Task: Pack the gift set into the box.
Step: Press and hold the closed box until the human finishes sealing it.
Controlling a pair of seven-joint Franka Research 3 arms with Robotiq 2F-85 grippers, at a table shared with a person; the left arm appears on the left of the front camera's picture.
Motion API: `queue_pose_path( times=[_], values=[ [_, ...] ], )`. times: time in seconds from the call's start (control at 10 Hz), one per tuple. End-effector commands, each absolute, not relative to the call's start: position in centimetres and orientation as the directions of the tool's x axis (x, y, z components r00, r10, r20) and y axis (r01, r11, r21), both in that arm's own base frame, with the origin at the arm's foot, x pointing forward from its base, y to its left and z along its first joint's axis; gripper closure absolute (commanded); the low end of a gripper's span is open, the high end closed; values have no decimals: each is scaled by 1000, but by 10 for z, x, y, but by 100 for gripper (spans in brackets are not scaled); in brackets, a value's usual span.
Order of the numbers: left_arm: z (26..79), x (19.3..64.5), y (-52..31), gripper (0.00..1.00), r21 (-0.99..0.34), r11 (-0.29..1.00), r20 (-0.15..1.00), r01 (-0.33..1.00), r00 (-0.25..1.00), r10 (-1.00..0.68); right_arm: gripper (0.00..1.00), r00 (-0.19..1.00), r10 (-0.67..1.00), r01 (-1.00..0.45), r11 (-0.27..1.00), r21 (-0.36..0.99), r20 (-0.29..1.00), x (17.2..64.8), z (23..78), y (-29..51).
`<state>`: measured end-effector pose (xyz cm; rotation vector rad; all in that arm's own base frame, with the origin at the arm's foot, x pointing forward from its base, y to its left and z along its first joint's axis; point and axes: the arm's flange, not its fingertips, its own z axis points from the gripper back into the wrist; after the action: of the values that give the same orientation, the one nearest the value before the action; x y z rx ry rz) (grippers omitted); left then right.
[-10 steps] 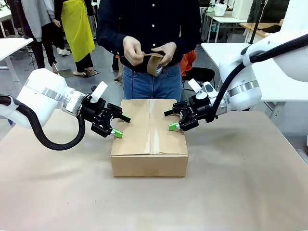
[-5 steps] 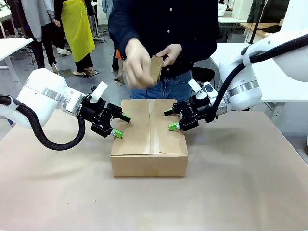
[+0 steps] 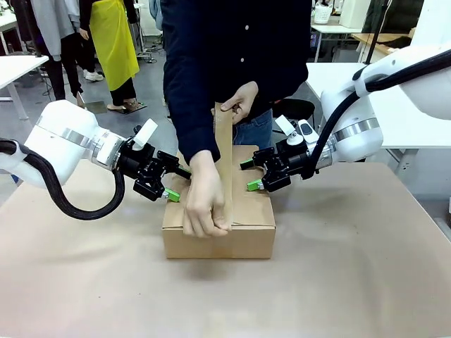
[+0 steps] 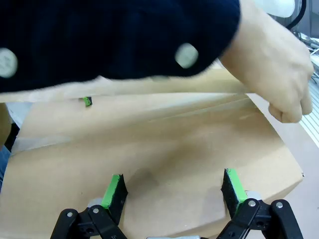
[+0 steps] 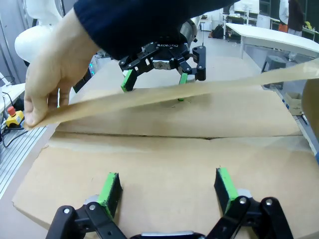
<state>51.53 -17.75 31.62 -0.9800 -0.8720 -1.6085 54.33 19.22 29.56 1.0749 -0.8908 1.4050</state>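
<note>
**Person tapes the closed box while both sets of jaws press its flaps**

The box (image 3: pixel 218 211) sits closed on the bench (image 3: pixel 338 282), midway between the two arms. The left gripper (image 3: pixel 173 184) has its jaws spread apart, green pads resting on the box's top at the edge nearest that arm. In the left wrist view the left gripper (image 4: pixel 174 191) shows both pads lying flat on the cardboard with nothing between them. The right gripper (image 3: pixel 248 175) does the same at the opposite edge, jaws apart and empty; in the right wrist view the right gripper (image 5: pixel 168 191) has its pads down on the near flap, with the centre seam just beyond them.

Between the two sets of jaws a person leans over the box. One hand (image 3: pixel 206 204) presses the end of a brown tape strip (image 3: pixel 224 151) down over the box's front edge, beyond the left jaws' tips. The other hand (image 3: pixel 241 102) holds the strip up higher, above the right jaws, so the tape runs taut and steep over the seam. The right wrist view shows the strip stretched across the box, clear of the cardboard, with the left gripper facing from the far side.
</note>
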Motion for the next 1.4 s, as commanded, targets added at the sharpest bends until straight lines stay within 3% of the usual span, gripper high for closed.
queue_pose_path(
  times=[0.0, 1.3],
  values=[
    [314, 515, -178, 0, 66, -219, 913, 974, -147, -380, 0, -1, 310, -992, -117, 38, 951, 543, 295, 192],
    [314, 515, -178, 0, 66, -219, 913, 974, -147, -380, 0, -1, 310, -992, -117, 38, 951, 543, 295, 192]
  ],
)
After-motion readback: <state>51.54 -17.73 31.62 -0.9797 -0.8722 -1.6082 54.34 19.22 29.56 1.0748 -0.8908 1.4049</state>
